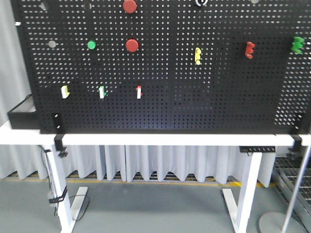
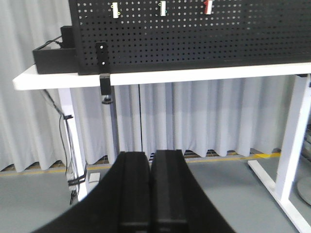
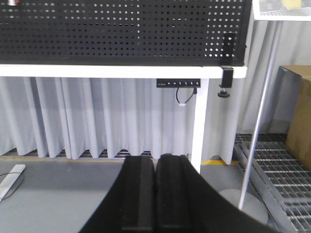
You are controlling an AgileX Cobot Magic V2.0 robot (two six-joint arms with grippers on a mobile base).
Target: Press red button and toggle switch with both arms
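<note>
Low before the white table (image 1: 146,139), the left gripper (image 2: 150,194) and right gripper (image 3: 155,194) each show fingers pressed together. Farther off, at the black pegboard's (image 1: 194,97) top edge, the red button (image 1: 129,6) faces outward. The toggle switch (image 1: 201,2) sits to its right, its lever direction unreadable.

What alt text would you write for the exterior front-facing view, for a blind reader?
A black pegboard stands on a white table, carrying a larger red button above a smaller red button, a green button and small coloured switches. No robot arm shows.
</note>
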